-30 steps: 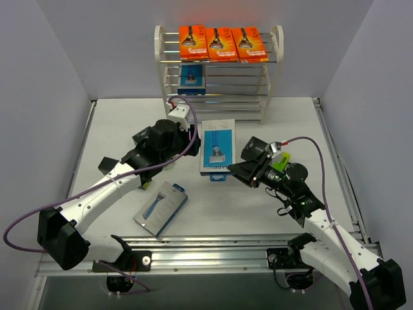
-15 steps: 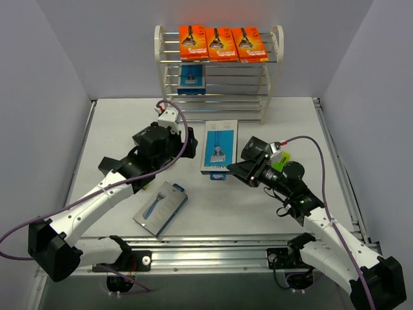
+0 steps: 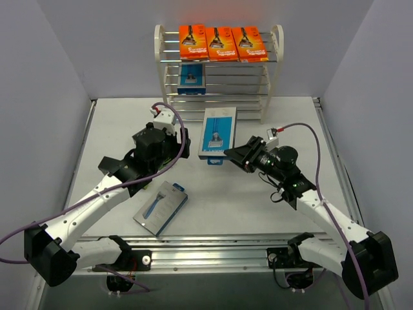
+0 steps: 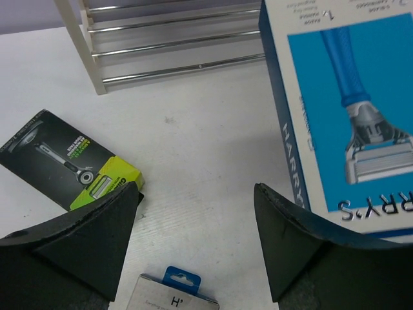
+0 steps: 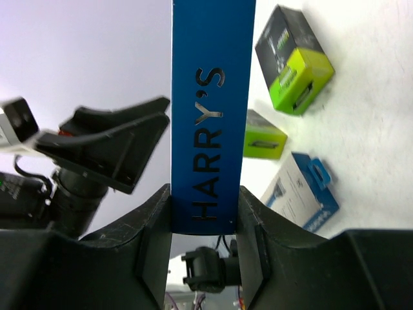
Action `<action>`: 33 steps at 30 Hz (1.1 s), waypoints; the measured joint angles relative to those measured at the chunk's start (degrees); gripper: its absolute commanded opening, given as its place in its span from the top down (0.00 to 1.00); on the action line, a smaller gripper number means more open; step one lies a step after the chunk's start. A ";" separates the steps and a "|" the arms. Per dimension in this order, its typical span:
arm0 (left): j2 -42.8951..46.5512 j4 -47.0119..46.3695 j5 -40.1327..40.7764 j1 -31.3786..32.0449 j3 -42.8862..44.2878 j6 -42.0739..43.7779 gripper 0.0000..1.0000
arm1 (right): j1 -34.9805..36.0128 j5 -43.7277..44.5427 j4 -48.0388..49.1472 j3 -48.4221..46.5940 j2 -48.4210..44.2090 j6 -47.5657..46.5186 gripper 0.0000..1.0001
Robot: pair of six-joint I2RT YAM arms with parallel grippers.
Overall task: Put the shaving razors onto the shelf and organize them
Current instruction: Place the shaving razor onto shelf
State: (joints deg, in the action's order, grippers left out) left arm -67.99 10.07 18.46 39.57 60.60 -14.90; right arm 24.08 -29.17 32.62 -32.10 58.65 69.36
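3 orange cards (image 3: 222,43) on shelf (image 3: 277,45) top tier. 3 blue packs: 1 on lower tier (image 3: 192,77), 1 on table (image 3: 161,206), 1 (image 3: 217,132), HARRY'S on spine, pinched in my right gripper (image 3: 235,155) before shelf. 3 green boxes (image 5: 293,58). Left gripper (image 4: 195,190) spread, empty.

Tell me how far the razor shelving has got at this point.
Done: three orange cards line the top tier of the shelf, and one blue pack sits on a lower tier. In hand: the right gripper clamps a second blue pack; the left gripper is open. Left: the grey pack and at least two black-and-lime boxes on the table.
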 measured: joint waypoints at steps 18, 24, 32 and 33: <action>1.75 0.15 17.64 -0.17 -0.42 9.29 0.06 | -12.00 -8.81 2.01 -16.92 19.37 -5.16 1.00; 1.84 -0.09 19.61 -1.20 -0.42 10.78 0.06 | -12.87 -10.78 -0.66 -23.76 25.73 -7.89 1.00; 2.67 -1.20 23.76 -7.76 -0.42 13.66 0.06 | -14.82 -12.70 -4.11 -34.69 35.17 -10.16 1.00; 2.73 -1.20 23.74 -9.07 -0.42 13.27 0.06 | -15.06 -12.79 -4.70 -36.15 36.33 -10.64 1.00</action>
State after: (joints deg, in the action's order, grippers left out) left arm -65.25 8.86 42.19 30.50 60.18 -1.63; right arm 9.02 -41.95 27.92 -68.25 94.98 58.72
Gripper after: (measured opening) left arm 0.941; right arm 0.345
